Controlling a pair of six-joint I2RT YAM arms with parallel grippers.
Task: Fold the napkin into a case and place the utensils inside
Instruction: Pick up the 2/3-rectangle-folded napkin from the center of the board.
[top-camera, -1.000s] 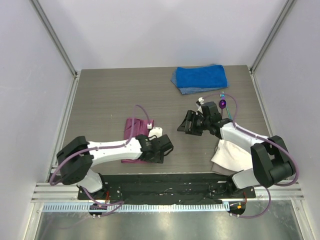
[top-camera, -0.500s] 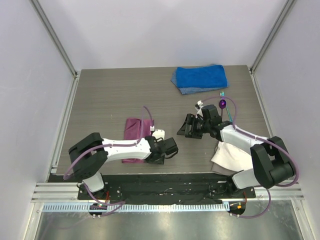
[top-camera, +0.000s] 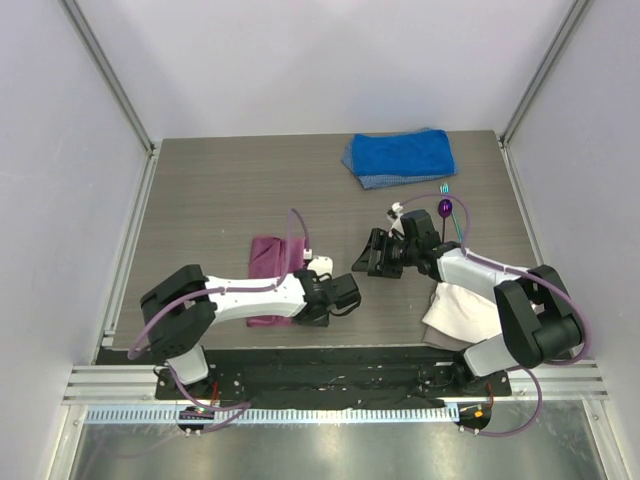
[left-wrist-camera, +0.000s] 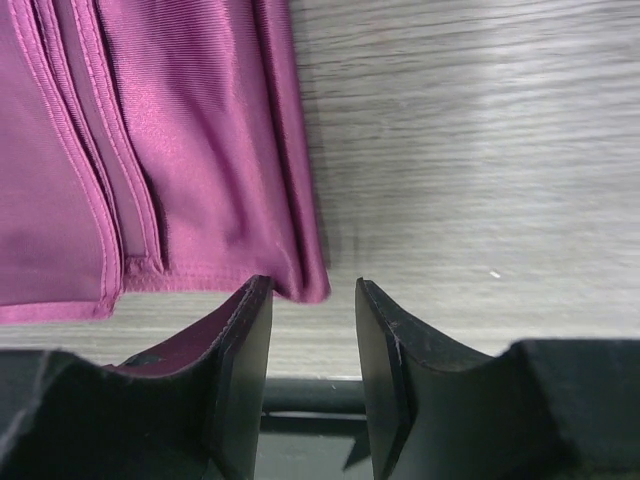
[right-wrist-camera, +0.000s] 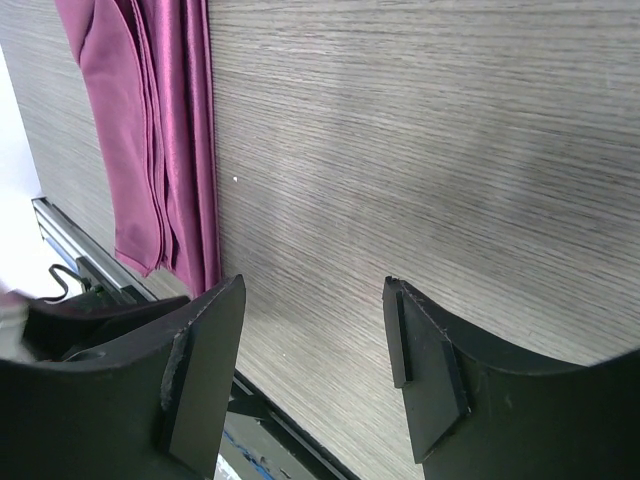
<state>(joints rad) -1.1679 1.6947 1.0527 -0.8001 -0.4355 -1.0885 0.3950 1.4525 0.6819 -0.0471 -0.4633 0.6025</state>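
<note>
Napkin (top-camera: 268, 256), thin magenta-purple fabric cloth, lies folded into a narrow strip on the grey wood-grain table (top-camera: 210, 190). It's toward the near edge, left of centre, w/ the left arm lying across its lower part. Left wrist view shows it well: several stacked layers, stitched hems running lengthwise, and the near right corner sitting right btwn the tips of the left gripper (left-wrist-camera: 312, 288). Jaws there stand apart w/ a narrowish gap, nothing pinched yet, table showing btwn them. Right gripper (top-camera: 372, 256) hangs over bare table near centre, jaws wide, holding nothing, well apart from the cloth.

Handling, my read: light, limp, slick-looking stuff (that sheen says it'll slide layer on layer), w/ no stiffness to keep a fold by itself. So prob. best taken at that corner or along the folded right edge, catching all layers at once. Grab only the top ply and the strip likely opens. Needs a low, flat pinch, since it lies thin against the table.

Small spoon with a shiny purple bowl (top-camera: 445, 208) and small teal-blue fork (top-camera: 444, 188) wait far right, beside the right arm, well apart from the napkin. Thick blue towel (top-camera: 400, 155) sits at the back and a white cloth (top-camera: 460, 312) beneath the right arm; neither in play.
</note>
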